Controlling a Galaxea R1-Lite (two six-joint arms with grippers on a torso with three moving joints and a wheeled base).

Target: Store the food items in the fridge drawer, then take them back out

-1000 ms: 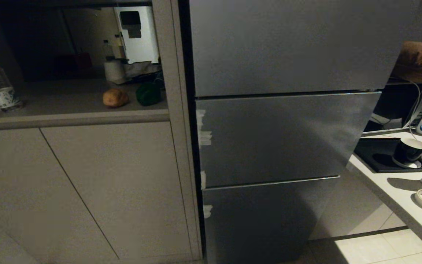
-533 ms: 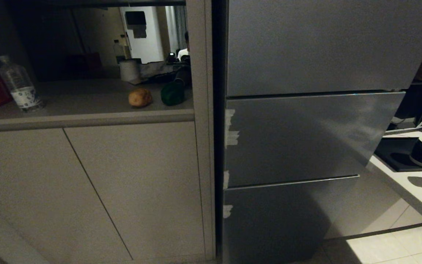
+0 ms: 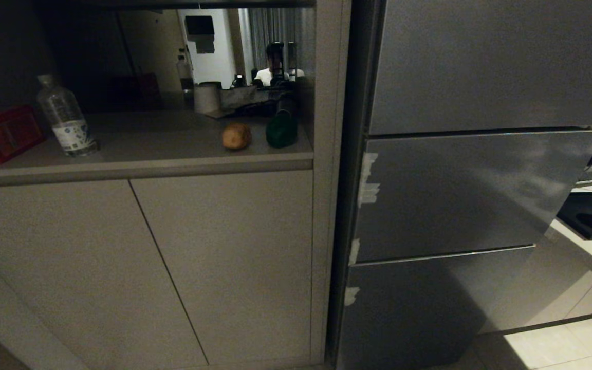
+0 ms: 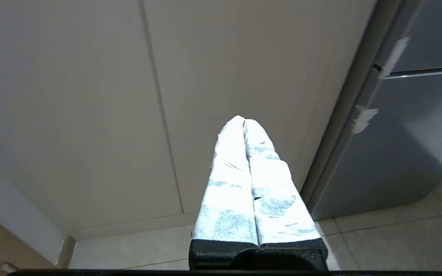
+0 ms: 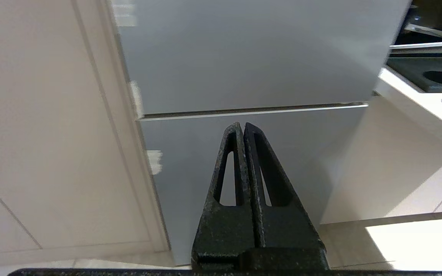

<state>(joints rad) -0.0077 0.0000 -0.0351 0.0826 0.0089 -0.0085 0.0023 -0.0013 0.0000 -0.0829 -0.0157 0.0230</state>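
Sitting side by side on the grey counter shelf (image 3: 136, 154), the tan-brown potato (image 3: 237, 136) and the dark green bell pepper (image 3: 281, 131) lie near the shelf's right end, the pepper to the right of the potato and close to it without clearly touching. Right of the shelf, past a pale upright cabinet post (image 3: 329, 180), stands the fridge. Its drawer front (image 3: 455, 190) is the middle dark grey panel, pushed in flush, with whitish tape scraps (image 3: 368, 180) along its left edge. A taller plain grey door panel (image 3: 481, 61) sits above it and a lower grey panel (image 3: 409, 308) with one tape scrap below.

Farther left on the shelf stand a clear water bottle (image 3: 65, 121) and a red box (image 3: 0, 133); a white paper roll (image 3: 207, 97) sits at the back.

Neither arm shows in the head view. The left gripper (image 4: 243, 120), fingers wrapped in white and pressed together, holds nothing before the pale cabinet doors (image 4: 90, 96). The right gripper (image 5: 241, 124), black fingers pressed together and empty, faces the lower fridge panels.
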